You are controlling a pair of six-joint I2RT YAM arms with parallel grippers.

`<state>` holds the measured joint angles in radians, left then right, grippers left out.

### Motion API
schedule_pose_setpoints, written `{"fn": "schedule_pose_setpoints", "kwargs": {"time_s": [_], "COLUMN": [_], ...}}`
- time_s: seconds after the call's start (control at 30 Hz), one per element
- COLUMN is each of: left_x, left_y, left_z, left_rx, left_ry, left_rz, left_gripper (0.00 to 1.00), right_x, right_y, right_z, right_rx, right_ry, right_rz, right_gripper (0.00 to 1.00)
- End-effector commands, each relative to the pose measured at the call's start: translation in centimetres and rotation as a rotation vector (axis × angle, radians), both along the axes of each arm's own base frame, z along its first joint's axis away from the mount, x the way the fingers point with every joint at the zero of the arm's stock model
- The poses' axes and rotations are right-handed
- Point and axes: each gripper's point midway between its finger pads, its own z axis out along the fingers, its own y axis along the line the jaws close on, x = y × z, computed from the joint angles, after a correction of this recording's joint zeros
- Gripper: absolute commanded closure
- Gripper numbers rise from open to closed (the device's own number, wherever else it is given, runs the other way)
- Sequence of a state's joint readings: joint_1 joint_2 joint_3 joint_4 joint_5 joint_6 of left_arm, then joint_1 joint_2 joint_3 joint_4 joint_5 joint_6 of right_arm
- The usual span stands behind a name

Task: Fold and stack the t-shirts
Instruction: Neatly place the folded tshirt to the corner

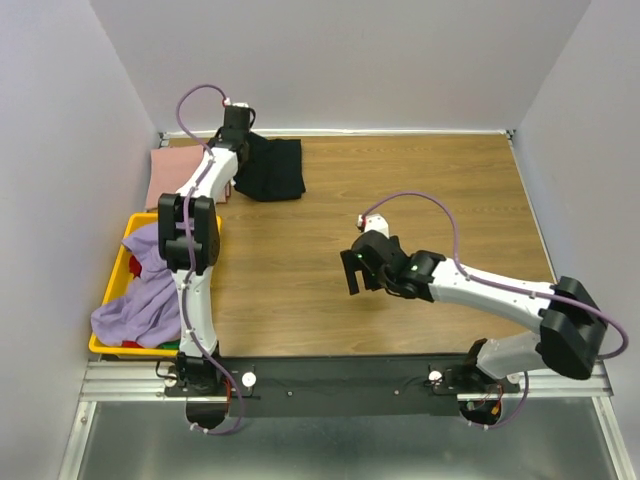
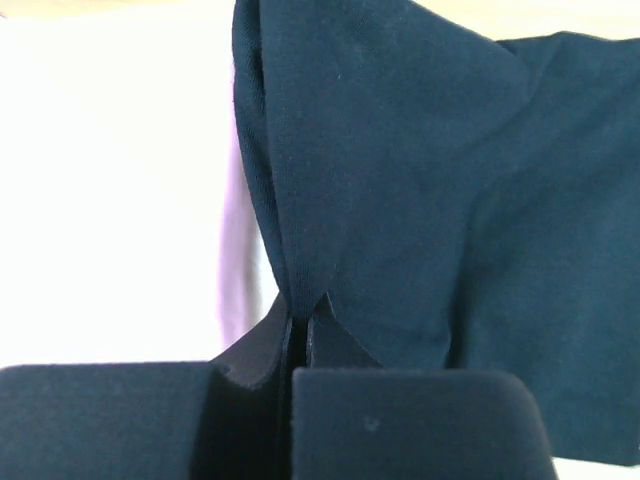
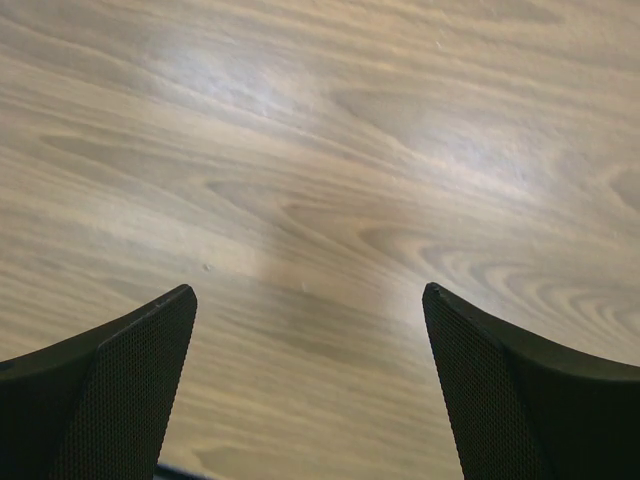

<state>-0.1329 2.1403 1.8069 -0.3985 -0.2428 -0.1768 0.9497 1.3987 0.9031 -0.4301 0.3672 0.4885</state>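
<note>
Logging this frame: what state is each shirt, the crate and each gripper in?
Black cloth t-shirt: folded, edge pinched.
Dusty pink cloth t-shirt: flat, far-left corner.
Yellow plastic crate: upright, holding cloth.
Lavender purple cloth t-shirt: crumpled, draped over that crate.
Left gripper: shut on black t-shirt.
Right gripper: open, empty.

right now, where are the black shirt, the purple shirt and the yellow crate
black shirt (image 1: 272, 168), top view, middle of the cloth
purple shirt (image 1: 135, 305), top view, the draped near part
yellow crate (image 1: 117, 268), top view, left wall
</note>
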Motion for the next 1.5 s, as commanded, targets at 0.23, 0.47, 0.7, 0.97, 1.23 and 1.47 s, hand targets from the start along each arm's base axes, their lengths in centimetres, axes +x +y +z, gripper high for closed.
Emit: {"fn": "schedule_pose_setpoints", "kwargs": {"time_s": [0.23, 0.47, 0.7, 0.97, 1.23, 1.47], "left_x": [1.4, 1.6, 0.1, -0.8, -1.6, -1.6], "left_y": [8.4, 9.9, 13.2, 18.7, 22.8, 24.8], "left_z": [1.9, 5.5, 7.5, 8.3, 9.4, 8.2], "left_rx": [0.346, 0.351, 0.432, 0.51, 0.608, 0.582], "left_ry": [0.118, 0.107, 0.143, 0.176, 0.174, 0.183], "left_rz": [0.048, -0.025, -0.044, 0.07, 0.171, 0.223], "left_gripper": [1.0, 1.0, 1.0, 1.0, 1.0, 0.84], "right_x": [-2.1, -1.7, -1.3, -1.4, -1.4, -1.2], "right_y": [-2.5, -1.7, -1.2, -1.2, -0.4, -0.4], "right_z": [1.4, 2.2, 3.8, 4.4, 4.6, 4.9], "right_rx": [-0.026, -0.058, -0.082, -0.104, -0.097, -0.107], "right_ry": [0.062, 0.102, 0.117, 0.158, 0.184, 0.181], "right_rz": [-0.059, -0.067, -0.085, -0.132, -0.146, -0.149], "right_gripper": [0.0, 0.01, 0.02, 0.02, 0.03, 0.03]}}
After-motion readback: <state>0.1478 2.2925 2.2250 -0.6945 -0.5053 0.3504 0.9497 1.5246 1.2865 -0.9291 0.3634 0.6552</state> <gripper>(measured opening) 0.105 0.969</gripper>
